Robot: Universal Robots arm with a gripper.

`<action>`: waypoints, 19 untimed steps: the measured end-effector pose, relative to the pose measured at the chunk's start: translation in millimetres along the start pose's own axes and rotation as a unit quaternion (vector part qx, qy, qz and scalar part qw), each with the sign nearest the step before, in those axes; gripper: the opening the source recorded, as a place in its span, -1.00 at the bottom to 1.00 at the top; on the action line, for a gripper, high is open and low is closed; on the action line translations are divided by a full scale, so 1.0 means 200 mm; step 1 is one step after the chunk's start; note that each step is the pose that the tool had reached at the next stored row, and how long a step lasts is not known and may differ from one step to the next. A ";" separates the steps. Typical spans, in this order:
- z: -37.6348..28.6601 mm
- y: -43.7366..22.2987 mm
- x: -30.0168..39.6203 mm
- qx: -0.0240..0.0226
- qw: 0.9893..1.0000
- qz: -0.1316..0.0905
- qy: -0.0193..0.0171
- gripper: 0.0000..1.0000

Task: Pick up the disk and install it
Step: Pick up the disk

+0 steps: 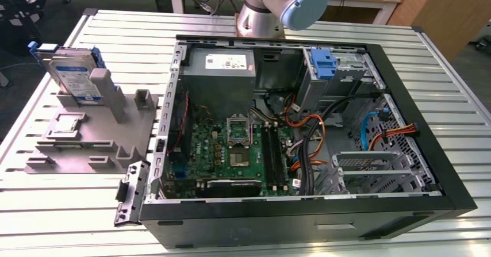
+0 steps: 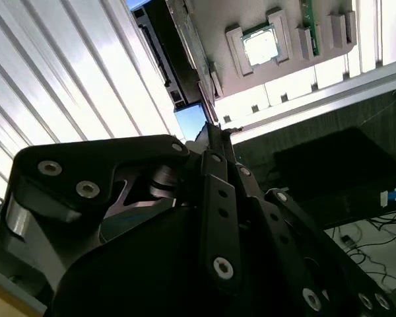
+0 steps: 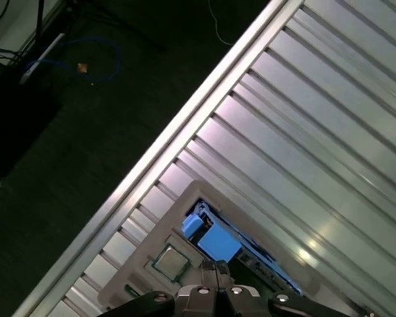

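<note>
A wide ribbed table of pale metal [image 1: 61, 222] is carrying everything. A large black computer case [image 1: 307, 214] with its side panel off is lying open on it, well off to one side of the pincer. A grey plastic holder [image 1: 77, 148] with slots and posts is sitting directly beneath the pincer. Standing on edge in that holder is the disk [image 1: 75, 73], a flat rectangular silver hard drive with a white-and-blue label and blue plastic side rails [image 1: 95, 54]. It is likely rigid and fairly dense for its size. Its smooth metal faces are probably slippery, and its insides probably dislike knocks. A hold across the two broad faces at the exposed upper end, or on the rails, is looking safest. The black jointed metal pincer [image 3: 216, 267] is hanging above the holder and pointing down at it. Its tips are meeting, closed on nothing. In the first wrist view the disk [image 3: 218, 243] is showing just past those tips, its upper edge and one blue rail facing up towards them. A clear gap appears to separate them, so nothing is touching. In the second wrist view the pincer [image 2: 211, 132] is likewise aiming at the pale blue patch of the disk [image 2: 190, 122]. A small square silver processor chip [image 3: 170, 261] is resting in the holder just beside the disk, also below the pincer.
</note>
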State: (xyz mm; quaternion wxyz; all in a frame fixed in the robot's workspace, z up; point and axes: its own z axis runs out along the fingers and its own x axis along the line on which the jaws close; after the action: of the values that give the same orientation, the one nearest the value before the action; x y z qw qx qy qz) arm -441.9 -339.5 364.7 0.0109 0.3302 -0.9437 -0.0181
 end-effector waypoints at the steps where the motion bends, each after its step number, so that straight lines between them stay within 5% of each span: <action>1: 0.000 0.000 0.000 0.000 1.000 -0.006 0.000 -0.80; 8: 0.000 0.000 0.000 0.000 0.999 -0.041 0.002 -0.80; 19: 0.000 0.000 0.000 0.001 0.996 -0.085 0.003 -0.80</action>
State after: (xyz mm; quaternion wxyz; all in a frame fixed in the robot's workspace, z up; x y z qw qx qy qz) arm -441.9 -339.5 364.6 0.0124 0.4096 -0.9120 -0.0171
